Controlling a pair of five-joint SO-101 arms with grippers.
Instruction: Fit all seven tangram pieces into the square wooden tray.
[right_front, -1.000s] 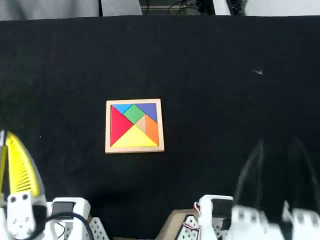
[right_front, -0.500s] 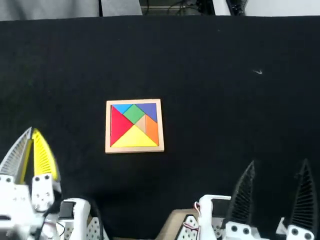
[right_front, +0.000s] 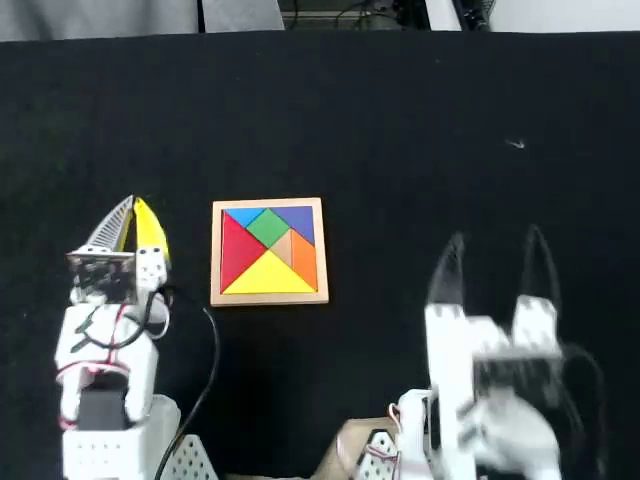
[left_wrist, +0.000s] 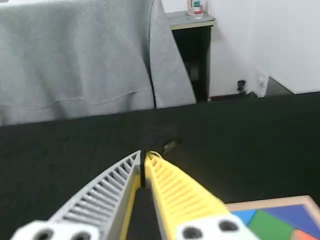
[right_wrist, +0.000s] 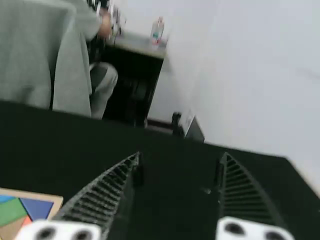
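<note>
Basically a check-and-seat step, as I read it. The tabletop (right_front: 450, 120) carries the square wooden tray (right_front: 215, 250) left of its centre, well clear of every edge. The left gripper (right_front: 134, 204) is moving in the air, left of the tray, not touching it, jaws nearly together, holding nothing. The right gripper (right_front: 495, 238) is well apart from the tray, toward the near right corner, jaws spread wide, empty. In the tray, the red triangle (right_front: 236, 250) and yellow triangle (right_front: 268, 275) take the left and near sides. The orange piece (right_front: 305, 260), green piece (right_front: 267, 227) and blue piece (right_front: 298, 220) pack the rest and look flat. Tan patch (right_front: 284, 247) mid-tray: can't tell if it's a wood-coloured piece or a bare slot. Confirm that first. If anything sits proud, press straight down with the narrow left tips, lightly, with no sideways shove on the rim.
</note>
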